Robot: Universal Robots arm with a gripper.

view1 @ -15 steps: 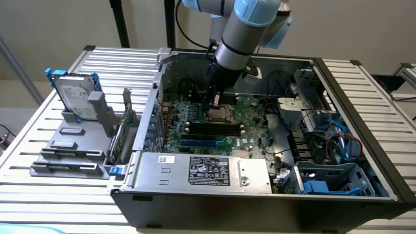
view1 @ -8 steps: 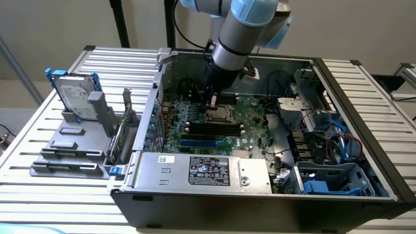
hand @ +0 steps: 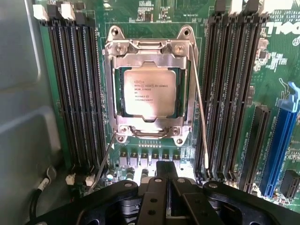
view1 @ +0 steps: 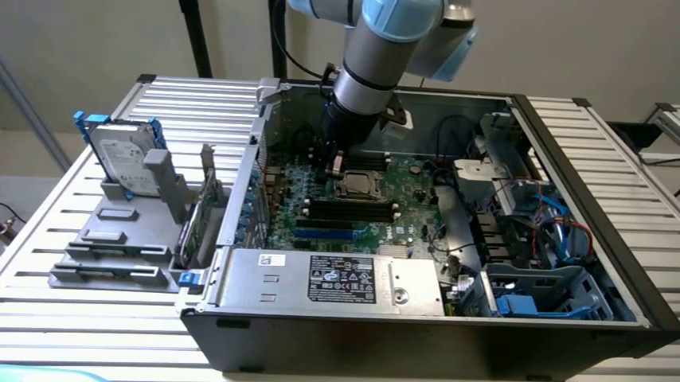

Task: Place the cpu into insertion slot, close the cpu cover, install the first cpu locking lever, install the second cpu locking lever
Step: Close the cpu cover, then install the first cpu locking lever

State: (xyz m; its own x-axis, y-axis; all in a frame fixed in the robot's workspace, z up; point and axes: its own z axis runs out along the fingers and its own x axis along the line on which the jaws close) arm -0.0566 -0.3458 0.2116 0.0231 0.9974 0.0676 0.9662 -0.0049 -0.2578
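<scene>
Right, nearest first: the black two-finger claw [hand: 165, 174] is fully shut with nothing in it. Its tips hang just off the socket, over a row of small grey blocks [hand: 143, 157], and I can't make out any contact.

Next come two thin silver wire locking levers. One [hand: 102, 161] splays off a socket corner at an angle. The other [hand: 200, 108] runs along the socket's side, beside the long black memory slots [hand: 225, 93]. Can't tell whether either is hooked. My read is springy steel, slippery: load near the free end, not mid-span.

Beyond them, the thin silvery square frame cover [hand: 111, 84] lies flat over the pale beige-silver square cpu [hand: 149, 90]. The cpu is seated in the black metal-rimmed insertion slot [hand: 181, 93], mid-board on the green motherboard [hand: 154, 14]. The cpu is likely light, rigid and fragile: edges only.
</scene>
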